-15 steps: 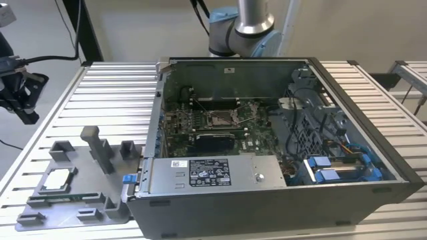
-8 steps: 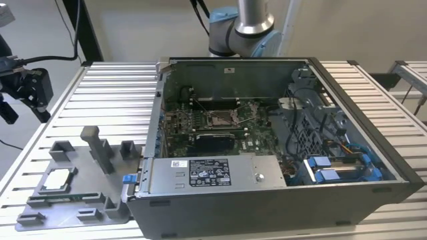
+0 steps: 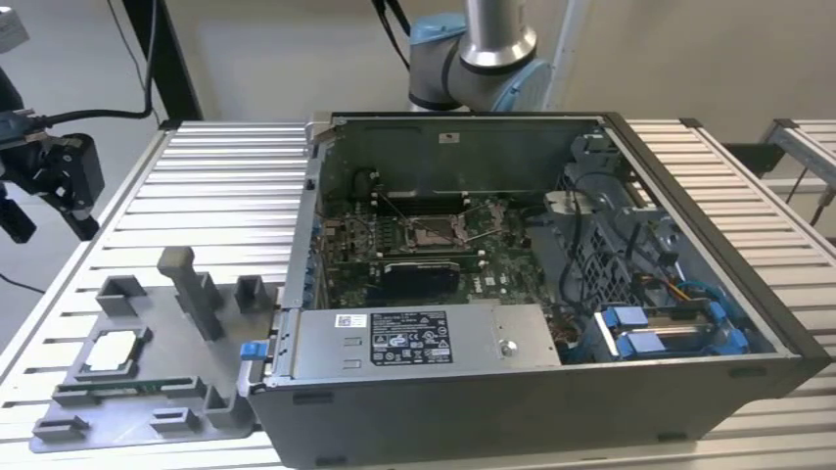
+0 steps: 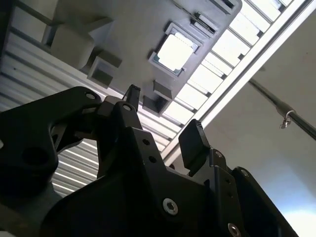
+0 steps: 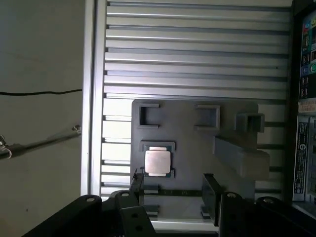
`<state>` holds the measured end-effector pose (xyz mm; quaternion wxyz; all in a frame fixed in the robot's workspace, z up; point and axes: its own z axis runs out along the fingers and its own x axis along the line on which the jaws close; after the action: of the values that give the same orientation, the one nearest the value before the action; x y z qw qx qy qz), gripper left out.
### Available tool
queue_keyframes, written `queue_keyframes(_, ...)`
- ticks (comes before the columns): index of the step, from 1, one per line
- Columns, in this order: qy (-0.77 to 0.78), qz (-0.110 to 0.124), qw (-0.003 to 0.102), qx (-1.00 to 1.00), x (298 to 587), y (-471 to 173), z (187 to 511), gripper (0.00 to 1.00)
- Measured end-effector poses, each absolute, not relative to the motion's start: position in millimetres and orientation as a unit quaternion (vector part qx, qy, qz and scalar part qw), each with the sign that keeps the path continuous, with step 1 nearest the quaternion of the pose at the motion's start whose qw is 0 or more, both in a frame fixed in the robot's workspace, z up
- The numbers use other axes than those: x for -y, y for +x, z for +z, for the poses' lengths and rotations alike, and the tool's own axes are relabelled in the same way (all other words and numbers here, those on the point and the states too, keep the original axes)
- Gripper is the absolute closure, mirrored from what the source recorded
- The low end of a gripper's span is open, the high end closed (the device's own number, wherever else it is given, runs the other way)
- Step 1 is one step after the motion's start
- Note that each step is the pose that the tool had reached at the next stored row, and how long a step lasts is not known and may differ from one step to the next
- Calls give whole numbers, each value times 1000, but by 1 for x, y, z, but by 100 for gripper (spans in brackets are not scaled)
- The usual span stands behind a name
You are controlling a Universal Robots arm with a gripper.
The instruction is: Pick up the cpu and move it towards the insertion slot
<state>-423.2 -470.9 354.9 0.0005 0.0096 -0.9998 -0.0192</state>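
Observation:
The cpu (image 3: 112,351) is a small silvery square lying flat in a recess of the grey holder plate (image 3: 196,416) at the exterior view's left. It also shows in both wrist views, cpu (image 5: 158,162) and cpu (image 4: 175,51). My gripper (image 3: 50,221) hangs well above the table, up and to the left of the plate in the exterior view. It is open, with nothing between the fingers (image 5: 211,193). The insertion slot (image 3: 432,230), a metal-framed socket, sits on the green board inside the open computer case.
The open computer case (image 3: 523,392) takes up the middle and right of the ribbed metal table (image 3: 222,196). Grey upright blocks (image 3: 196,289) stand on the holder plate beside the cpu. A thin green memory stick (image 3: 124,389) lies along the plate's front. A black square (image 3: 421,279) lies near the socket.

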Motion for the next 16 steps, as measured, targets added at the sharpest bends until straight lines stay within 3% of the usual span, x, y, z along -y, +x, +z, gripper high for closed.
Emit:
queue_keyframes(2,10,-19,0,1000,471,-423,355,100)
queue_keyframes(3,10,-19,0,1000,471,-423,355,0)
queue_keyframes(16,10,-19,0,1000,471,-424,354,0)
